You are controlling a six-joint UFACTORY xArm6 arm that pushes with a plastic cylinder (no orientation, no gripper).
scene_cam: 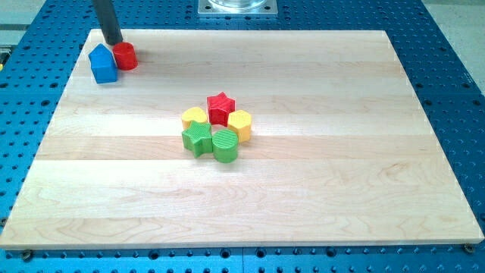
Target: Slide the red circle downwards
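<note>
The red circle point(126, 56) sits near the board's top left corner, touching a blue house-shaped block point(102, 64) on its left. My tip point(114, 42) is just above the red circle, at its upper left edge, very close to both blocks. In the board's middle is a tight cluster: a red star point(220, 107), a yellow block point(194, 117) at its left, a yellow hexagon point(240, 123) at its right, a green star point(197, 139) and a green circle point(225, 145) below.
The wooden board point(303, 197) lies on a blue perforated table point(455, 76). A metal mount point(237, 7) stands at the view's top centre. The board's left edge is close to the blue block.
</note>
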